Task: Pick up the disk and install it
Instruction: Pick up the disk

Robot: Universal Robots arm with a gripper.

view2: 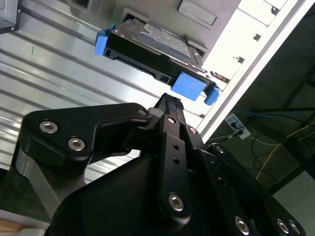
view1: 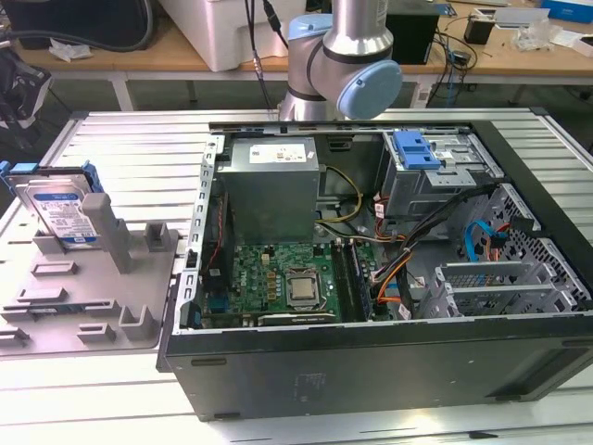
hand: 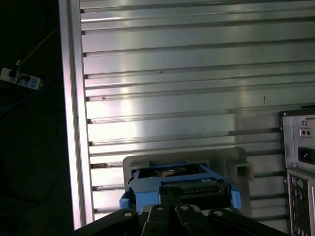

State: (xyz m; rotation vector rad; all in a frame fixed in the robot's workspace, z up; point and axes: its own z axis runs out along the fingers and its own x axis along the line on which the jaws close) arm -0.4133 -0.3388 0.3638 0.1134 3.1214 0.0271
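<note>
Aluminium slats make up the bench (view1: pixel 120 139) that carries everything. The largest thing on it is a black computer case (view1: pixel 371 348), which lies on its side with the cover off and takes up the middle and the exterior view's right. Behind the case rises the robot arm (view1: pixel 357 56), silver with pale blue joint caps.

Inside the case, a grey power supply (view1: pixel 269 190) with a white sticker sits at the far side. A green circuit board (view1: pixel 264 278) lies nearer the camera. A metal drive cage (view1: pixel 440 190) stands toward the exterior view's right, with a bare blue bracket (view1: pixel 415 150) on top of it.

On the exterior view's left, just beside the case, lies a grey moulded holder (view1: pixel 139 278) with slots and posts. The disk (view1: pixel 57 211) stands on edge at the far end of that holder. It is tilted back, with its white-and-blue label toward the camera and its blue frame round the edges. A grey post (view1: pixel 107 227) stands just in front of it.

In the second wrist view the black gripper (view2: pixel 170 101) points at the disk's narrow edge. It is near the disk but apart from it, with a strip of bench showing between them. The jaws are shut on nothing.

A square silver processor (view1: pixel 302 289) sits in the middle of the circuit board.
</note>
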